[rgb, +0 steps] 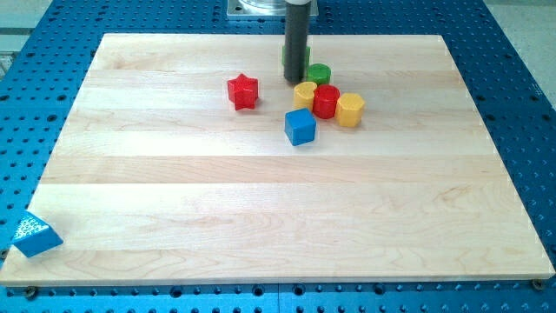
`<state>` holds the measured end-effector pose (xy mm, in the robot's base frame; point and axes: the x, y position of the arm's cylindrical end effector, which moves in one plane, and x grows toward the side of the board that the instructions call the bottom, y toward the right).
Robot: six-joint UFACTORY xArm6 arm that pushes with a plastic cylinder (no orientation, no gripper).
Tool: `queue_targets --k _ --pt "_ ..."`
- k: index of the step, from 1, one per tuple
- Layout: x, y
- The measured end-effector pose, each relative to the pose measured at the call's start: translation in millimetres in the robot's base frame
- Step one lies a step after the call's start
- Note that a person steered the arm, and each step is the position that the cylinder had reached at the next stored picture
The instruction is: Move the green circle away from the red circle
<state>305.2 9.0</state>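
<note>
1. While my rod [296,39] drops straight down from the view's top, upright w/ no tilt, my tip [294,81] sits on the wooden board [261,217] near the top edge, a bit right of center.
2. No claw on this rig, so nothing to open or close; the end is just a plain dark rod, holding nothing.
3. Green circle [320,74] lies just beside my tip, on the tip's right; can't tell if they touch.
4. Some green also shows behind the rod at its right side [307,59]; can't tell what it is.
5. Red circle [326,101] is just below the green circle, toward the board's bottom edge, looks touching it.
6. Yellow block [304,94] sits right under my tip, against the red circle's left; another yellow block [350,109] on its right.
7. Blue cube [300,127] just below that cluster; red star [243,91] apart to the left.
8. Blue block [35,233] hangs at the bottom-left corner, partly off the board.
9. No writing or labels readable.
</note>
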Motion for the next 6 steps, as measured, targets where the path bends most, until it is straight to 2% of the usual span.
queue_targets --k 1,2,3,4,5,6 --pt "0 -11" --pt "-20 24" --pt "-26 31" --pt "-9 96" --pt "28 110" --pt "23 66"
